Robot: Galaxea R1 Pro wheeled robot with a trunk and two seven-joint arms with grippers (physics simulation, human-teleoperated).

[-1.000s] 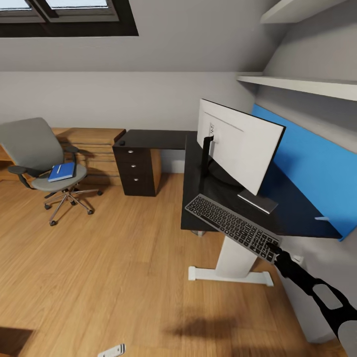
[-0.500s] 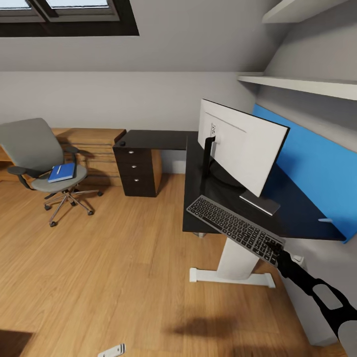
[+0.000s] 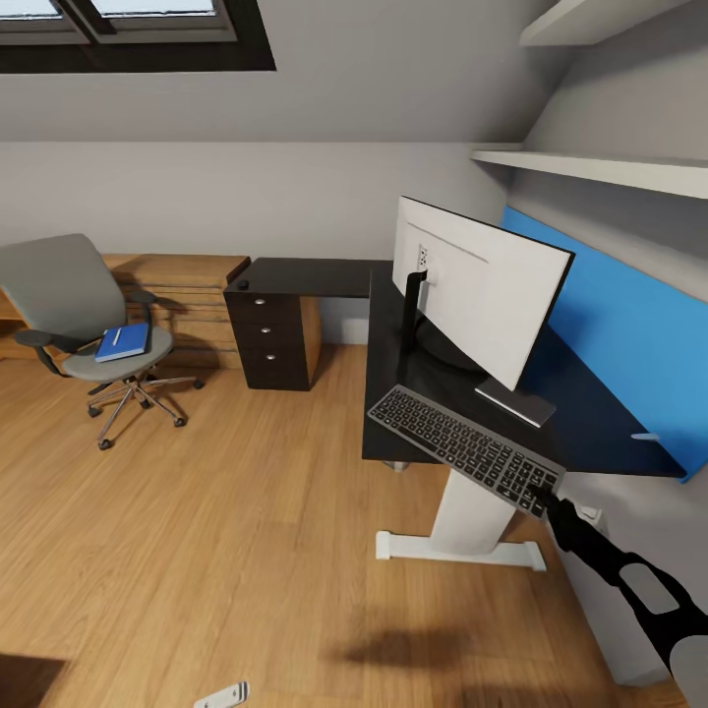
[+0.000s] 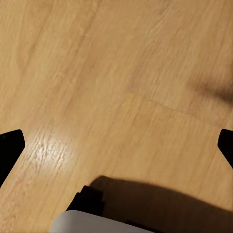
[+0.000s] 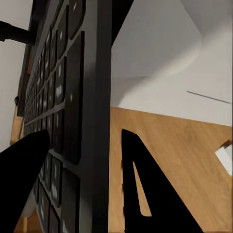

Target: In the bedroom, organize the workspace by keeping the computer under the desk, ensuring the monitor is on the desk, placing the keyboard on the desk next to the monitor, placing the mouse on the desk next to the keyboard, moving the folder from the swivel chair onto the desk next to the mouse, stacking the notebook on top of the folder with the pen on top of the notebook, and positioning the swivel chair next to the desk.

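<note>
My right gripper (image 3: 543,492) is shut on the near end of the keyboard (image 3: 457,447), which lies slanted over the desk's (image 3: 315,276) front corner; I cannot tell whether it rests on the top. In the right wrist view the fingers (image 5: 145,194) clamp the keyboard (image 5: 73,97) edge. The monitor (image 3: 482,285) stands on the desk, white back toward me. A small black mouse (image 3: 242,283) sits on the desk's far left corner. The swivel chair (image 3: 84,315) stands apart at left, carrying the blue folder (image 3: 126,344) with a thin white pen (image 3: 116,336) on it. The left gripper (image 4: 116,145) hangs open over floor. Computer and notebook are out of view.
A dark drawer unit (image 3: 270,339) sits under the desk's left part, with a wooden dresser (image 3: 187,285) behind the chair. White shelves (image 3: 590,167) and a blue wall panel (image 3: 629,334) flank the desk. A white desk leg (image 3: 472,511) stands below the keyboard. Wood floor spreads between chair and desk.
The keyboard has shifted slightly in my right gripper, its near end a little higher over the desk's corner. The view nudged slightly. Chair and folder are unmoved.
</note>
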